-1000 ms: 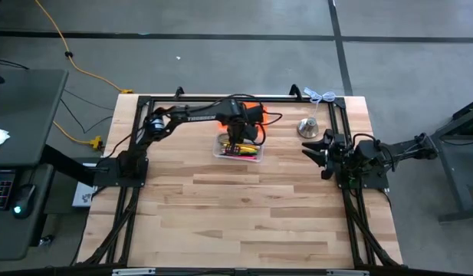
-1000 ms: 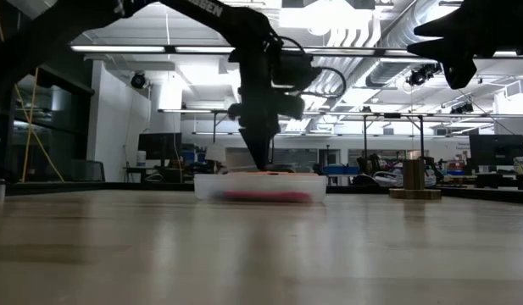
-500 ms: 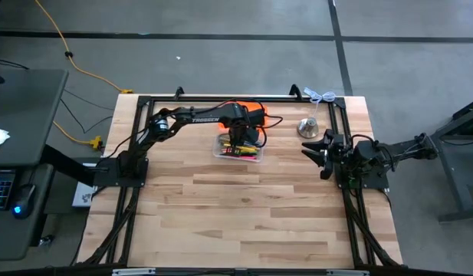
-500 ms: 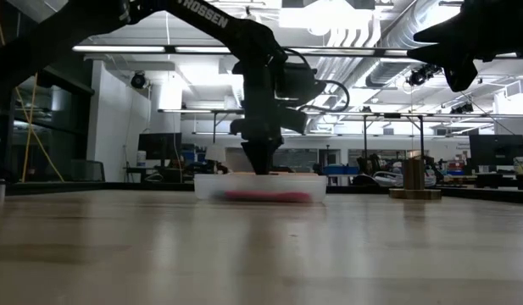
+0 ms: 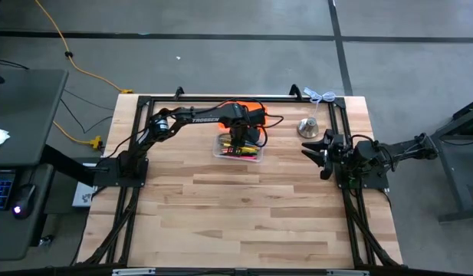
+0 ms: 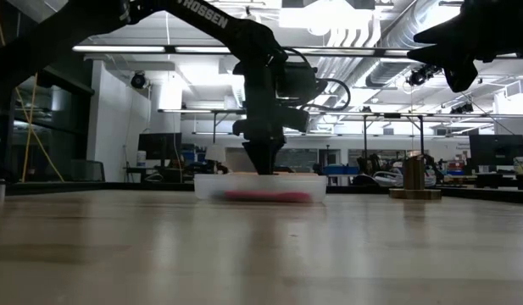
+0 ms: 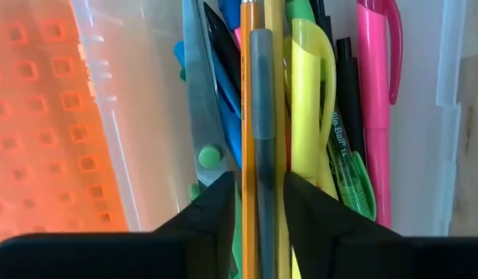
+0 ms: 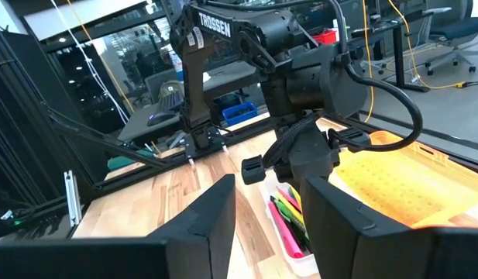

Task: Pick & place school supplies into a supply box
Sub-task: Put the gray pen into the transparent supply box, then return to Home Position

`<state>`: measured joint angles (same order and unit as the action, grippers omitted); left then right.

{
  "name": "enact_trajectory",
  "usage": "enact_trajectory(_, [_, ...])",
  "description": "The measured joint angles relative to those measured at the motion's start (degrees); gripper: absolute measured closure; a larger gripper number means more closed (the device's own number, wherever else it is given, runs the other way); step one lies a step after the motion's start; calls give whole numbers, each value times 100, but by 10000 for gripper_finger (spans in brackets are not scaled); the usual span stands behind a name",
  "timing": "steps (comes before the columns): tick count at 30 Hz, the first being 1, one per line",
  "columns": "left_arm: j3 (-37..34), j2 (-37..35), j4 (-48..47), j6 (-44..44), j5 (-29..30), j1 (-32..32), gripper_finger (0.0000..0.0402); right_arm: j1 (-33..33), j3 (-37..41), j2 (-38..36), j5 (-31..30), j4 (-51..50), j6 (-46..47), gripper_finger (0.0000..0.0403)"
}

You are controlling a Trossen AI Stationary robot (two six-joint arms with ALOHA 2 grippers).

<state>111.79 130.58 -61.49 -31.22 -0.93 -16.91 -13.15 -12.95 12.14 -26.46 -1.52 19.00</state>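
Wooden tabletop [image 5: 244,207] carries your supply box [image 5: 238,148] near its far edge, orange lid [image 7: 45,116] hinged back. Your left gripper [image 7: 258,203] reaches down into the box, fingers parted on either side of a grey pencil [image 7: 262,116] lying among the pens and scissors [image 7: 201,108]. Your right gripper [image 8: 271,203] waits apart, fingers spread, empty.

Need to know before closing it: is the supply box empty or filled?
Filled: the supply box holds pens, a pencil, highlighters and scissors.

supply box [image 5: 238,150] crowded, left end effector [image 7: 258,203] inside
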Motion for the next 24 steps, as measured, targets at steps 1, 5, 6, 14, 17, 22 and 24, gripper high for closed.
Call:
enact_trajectory(1, [0,0,0,0,0,0,261,0,0,0,0,1,-1,279])
enact_trajectory(5, [0,-4,-4,129,2,-2,245,1,0,0,2,-23,0,279])
enact_trajectory(6, [22,-15,-65,189,3,-12,242,0,0,0,4,-48,0,279])
enact_trajectory(14, [927,-59,-1093,721,-190,-158,233,1,0,-2,171,-328,17,279])
enact_trajectory(17, [1342,-61,-1424,971,-455,-310,237,0,0,-2,400,-332,20,279])
enact_trajectory(22, [1895,-61,-2065,1167,-1253,-652,240,0,0,-2,827,-334,47,279])
enact_trajectory(24, [2065,-61,-2315,1218,-1569,-790,240,0,0,-2,886,-334,242,279])
